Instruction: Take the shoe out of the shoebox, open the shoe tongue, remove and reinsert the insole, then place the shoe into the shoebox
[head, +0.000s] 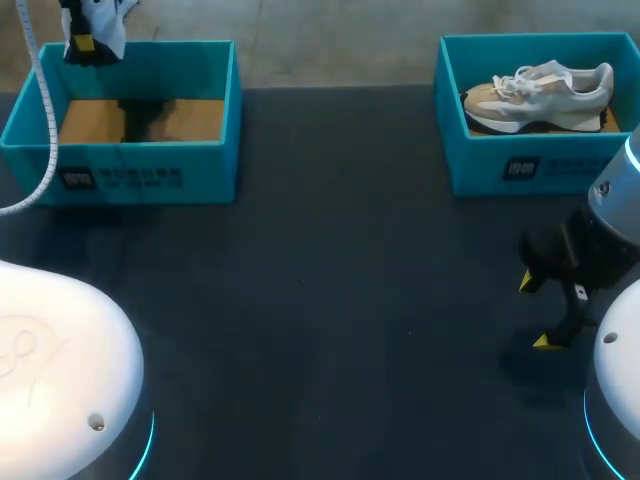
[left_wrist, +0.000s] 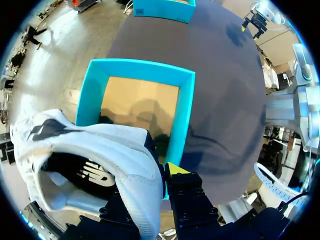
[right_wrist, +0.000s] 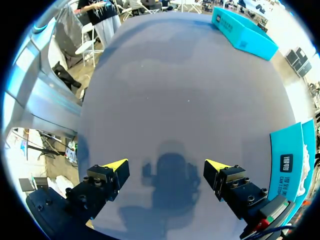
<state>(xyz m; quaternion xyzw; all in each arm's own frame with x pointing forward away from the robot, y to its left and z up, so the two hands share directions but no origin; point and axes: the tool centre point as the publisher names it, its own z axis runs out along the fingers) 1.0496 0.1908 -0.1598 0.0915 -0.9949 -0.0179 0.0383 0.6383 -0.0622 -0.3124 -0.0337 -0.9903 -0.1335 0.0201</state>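
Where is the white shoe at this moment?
The white shoe hangs in the left tool, lifted above the left shoebox near its back left corner. In the head view this is at the far left of the table.

On your table (head: 320, 300), the left shoebox (head: 150, 170) sits at the far left. The right shoebox (head: 520, 170) sits at the far right, well apart from it. The resting shoe (head: 540, 95) stands inside the right shoebox. Your left gripper (head: 82, 45) hangs above the left shoebox's far left corner, clamped on the lifted shoe (left_wrist: 100, 150). Your right gripper (head: 535, 312) hovers over the near right of the table, in front of the right shoebox.
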